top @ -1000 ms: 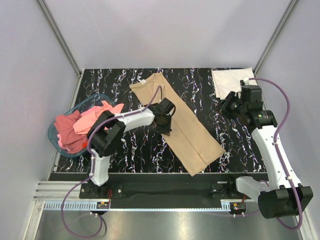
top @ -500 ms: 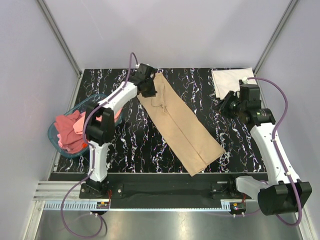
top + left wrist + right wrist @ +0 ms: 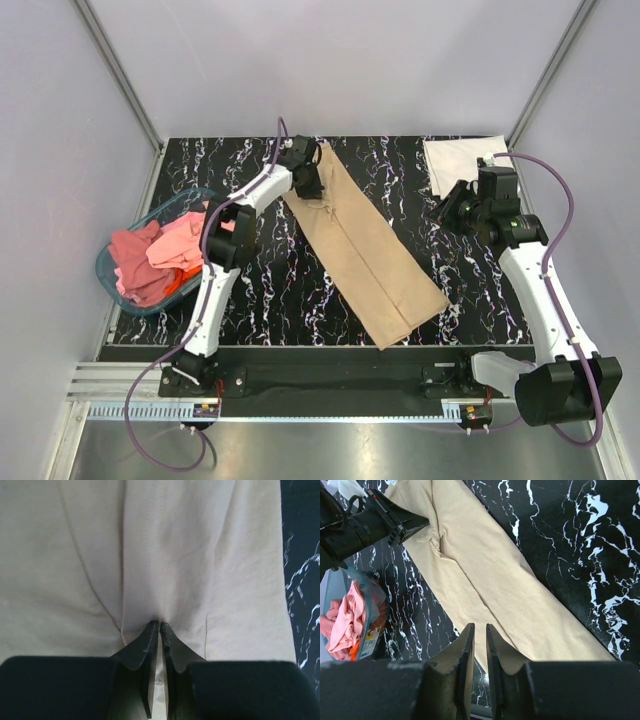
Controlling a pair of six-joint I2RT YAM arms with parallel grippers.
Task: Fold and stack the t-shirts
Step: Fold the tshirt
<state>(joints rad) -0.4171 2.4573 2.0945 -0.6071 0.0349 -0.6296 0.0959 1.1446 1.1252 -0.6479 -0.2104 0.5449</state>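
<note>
A blue basket (image 3: 104, 268) sits at the left edge of the table, close to the side wall, and is heaped with pink and red t-shirts (image 3: 150, 258). The overhead view shows the whole heap. The right wrist view catches only a corner of it (image 3: 345, 625), and the left wrist view shows none.

The left arm reaches to the far side of the black marbled table (image 3: 250, 290). There the left gripper (image 3: 308, 184) rests on the far end of the tan t-shirt (image 3: 370, 255). Its own camera shows the grip (image 3: 159, 626) up close: the jaws are drawn to a slit on a pinch of tan cloth, and a soft ridge runs away from the tips. From the side, the right wrist view shows the cloth puckered at that spot.

The tan t-shirt lies folded into a long band. It slants from the far middle of the table toward the near right, and its near end stops just short of the front edge.

A white t-shirt (image 3: 462, 165) lies folded flat in the far right corner and appears only in the overhead view. The right gripper (image 3: 450, 212) hangs above the table just in front of it, between the white and the tan. Its own camera shows its jaws (image 3: 479, 627) a narrow slot apart with nothing between them.

Bare marble lies between the basket and the tan band. There is also a wedge of bare marble right of the band, in front of the right arm.
</note>
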